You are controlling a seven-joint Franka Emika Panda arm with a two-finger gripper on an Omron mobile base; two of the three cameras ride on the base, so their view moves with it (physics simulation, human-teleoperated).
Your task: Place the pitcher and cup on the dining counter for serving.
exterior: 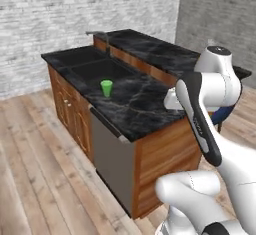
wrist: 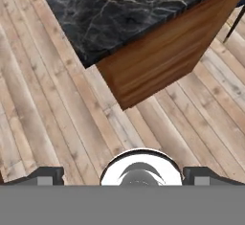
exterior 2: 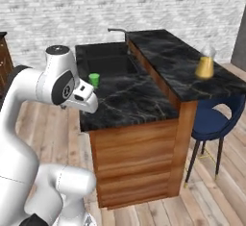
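The amber-yellow translucent pitcher (exterior 2: 205, 67) already stands on the raised black marble dining counter (exterior 2: 168, 61); the small bright green cup (exterior: 106, 88) waits beside the sink (exterior: 97, 69); the gripper (wrist: 122, 176), spread wide and empty, should descend squarely over it.

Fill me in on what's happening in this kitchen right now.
Nothing is being handled yet. The gripper hangs open over the wooden floor by the worktop's corner, holding nothing. The pitcher already stands on the dining counter. The cup is on the lower worktop beside the sink, not yet moved.
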